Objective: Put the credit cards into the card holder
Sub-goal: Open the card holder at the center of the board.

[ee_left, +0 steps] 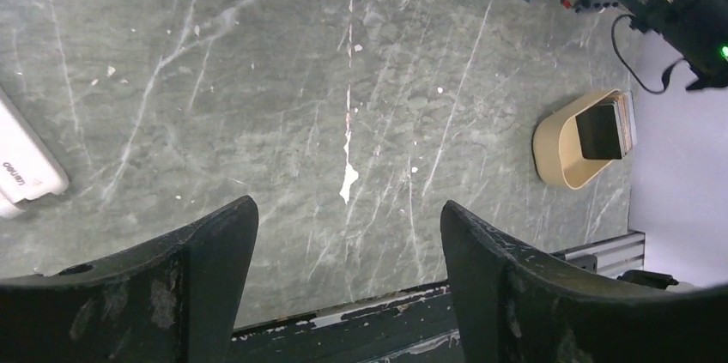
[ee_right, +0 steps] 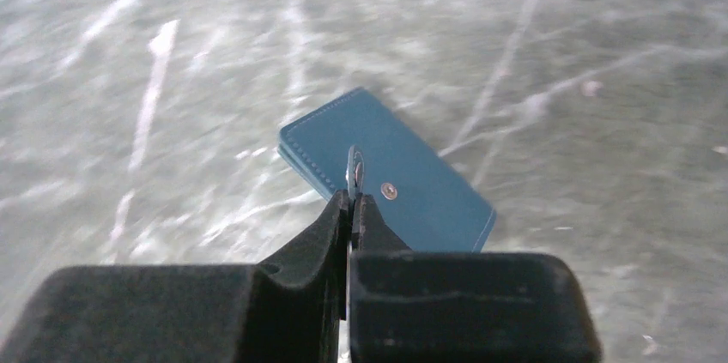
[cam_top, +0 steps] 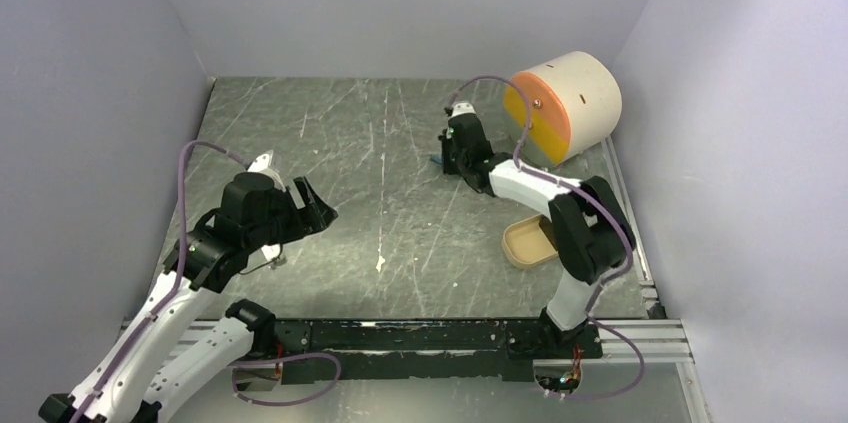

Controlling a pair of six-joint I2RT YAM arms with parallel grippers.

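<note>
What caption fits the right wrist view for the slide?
Right gripper pinches the closure tab of the blue card holder held above the table.

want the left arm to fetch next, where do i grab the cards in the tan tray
Probably from above: the credit cards sit stacked at one end of the tan tray, whose wall blocks any sideways approach. Close the open left gripper across the stack's opposite edges.

The tabletop (cam_top: 400, 143) is grey-green, veined white; the card holder (ee_right: 412, 183) teal-blue with 1 dark stud; the tray (ee_left: 554, 144) tan, the credit card (ee_left: 598, 131) in it black; the drum (cam_top: 585, 88) cream with an orange-yellow face
</note>
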